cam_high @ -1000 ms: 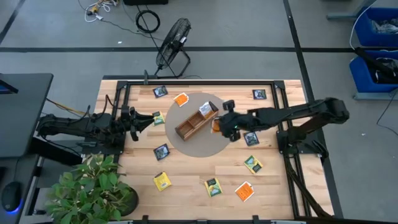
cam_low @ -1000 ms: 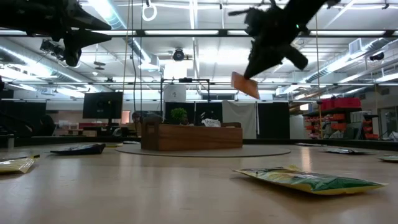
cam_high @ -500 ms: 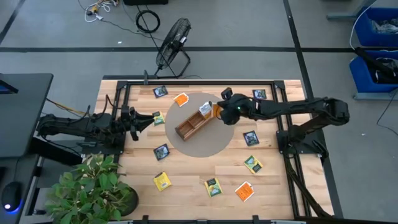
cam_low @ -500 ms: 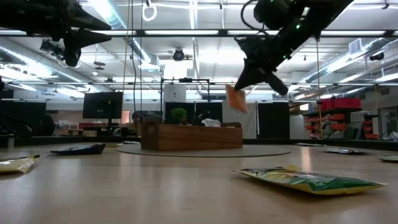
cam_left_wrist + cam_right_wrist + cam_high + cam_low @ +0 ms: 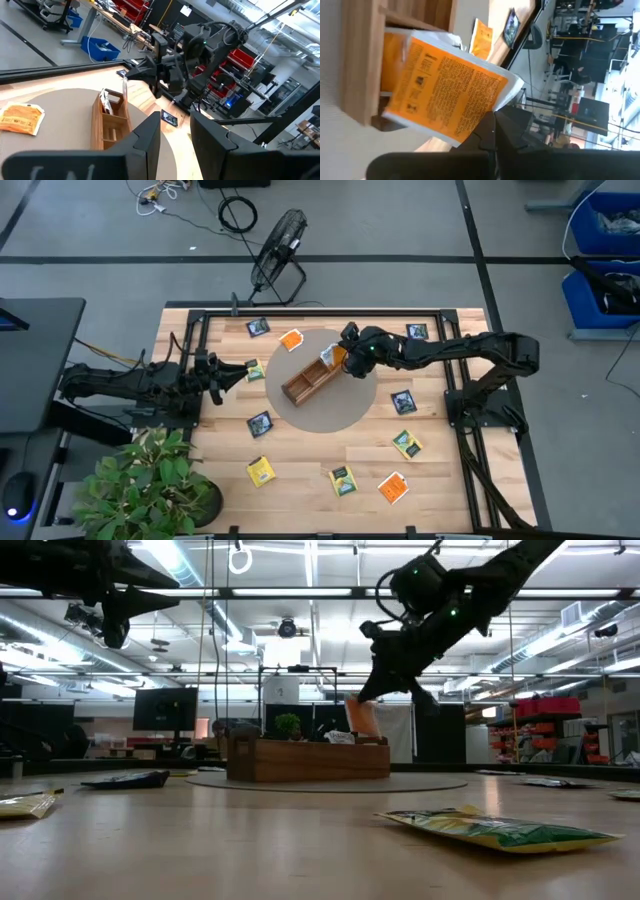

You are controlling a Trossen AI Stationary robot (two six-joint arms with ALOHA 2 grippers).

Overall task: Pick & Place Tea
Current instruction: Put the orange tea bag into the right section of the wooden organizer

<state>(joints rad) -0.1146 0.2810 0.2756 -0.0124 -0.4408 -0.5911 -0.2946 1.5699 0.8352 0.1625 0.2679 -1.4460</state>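
High view: right gripper [image 5: 343, 355] with orange packet [image 5: 340, 358] over tray [image 5: 300, 385].

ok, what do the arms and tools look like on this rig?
Both arms are dark, near-black jointed links. The right arm is slim with a rounded elbow and a small green light near its wrist; its tool ends in two thin dark fingers. The left tool has two broad, flat black fingers. No markings legible.

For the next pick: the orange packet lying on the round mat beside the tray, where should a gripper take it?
The orange packet lies flat on the mat's edge, clear of the wooden tray. Probably come straight down and pinch one edge, ideally the side facing away from the tray; its flat pose offers nothing to grip but edges.
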